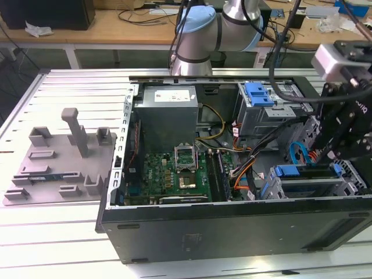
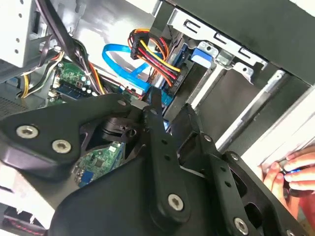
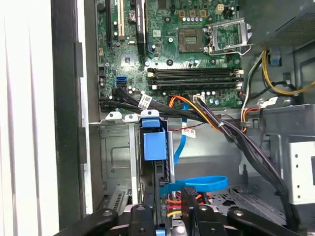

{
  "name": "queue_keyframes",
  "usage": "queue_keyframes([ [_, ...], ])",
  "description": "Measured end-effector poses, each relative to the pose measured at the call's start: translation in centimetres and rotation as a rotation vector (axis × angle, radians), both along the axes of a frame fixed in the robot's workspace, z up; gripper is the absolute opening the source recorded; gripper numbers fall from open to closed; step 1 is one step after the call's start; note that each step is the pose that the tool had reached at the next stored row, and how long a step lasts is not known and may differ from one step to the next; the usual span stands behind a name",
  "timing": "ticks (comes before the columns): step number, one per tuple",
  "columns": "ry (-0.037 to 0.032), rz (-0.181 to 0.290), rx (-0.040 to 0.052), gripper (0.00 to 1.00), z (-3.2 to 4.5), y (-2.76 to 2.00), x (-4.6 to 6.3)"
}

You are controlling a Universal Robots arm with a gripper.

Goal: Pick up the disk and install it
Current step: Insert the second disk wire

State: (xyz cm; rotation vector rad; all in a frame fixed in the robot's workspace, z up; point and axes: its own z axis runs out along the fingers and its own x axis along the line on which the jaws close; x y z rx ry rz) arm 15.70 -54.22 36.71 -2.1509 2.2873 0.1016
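I see a big open computer case (image 1: pixel 232 232) on the slatted table (image 1: pixel 58 232). My arm (image 1: pixel 218 29) reaches into it on the exterior view's right. The disk (image 1: pixel 308 186) sits on its edge in the low bay there. My pincer (image 3: pixel 165 206) hangs right over the disk; I cannot tell if it is pinching.

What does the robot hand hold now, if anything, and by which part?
It cannot be told. The hand sits at the drive cage, close to the blue latch, but what it grips, if anything, is hidden.
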Motion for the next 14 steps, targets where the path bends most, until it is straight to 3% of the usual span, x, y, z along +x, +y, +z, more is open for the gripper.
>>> queue_keyframes([
  [2,-0.0025,0.000,-0.0043,0.35,0.73,0.22,-0.2],
  [3,-0.0072,0.000,-0.0111,0.21,1.47,0.38,-0.6],
  [5,-0.0111,0.000,-0.0174,0.11,1.71,0.41,-1.0],
  [6,-0.0147,0.000,-0.0228,0.11,1.76,0.42,-1.2],
  [8,-0.0263,0.000,-0.0233,0.11,1.76,0.42,-1.7],
  [14,-0.0286,0.000,-0.0233,0.11,1.76,0.42,-1.7],
])
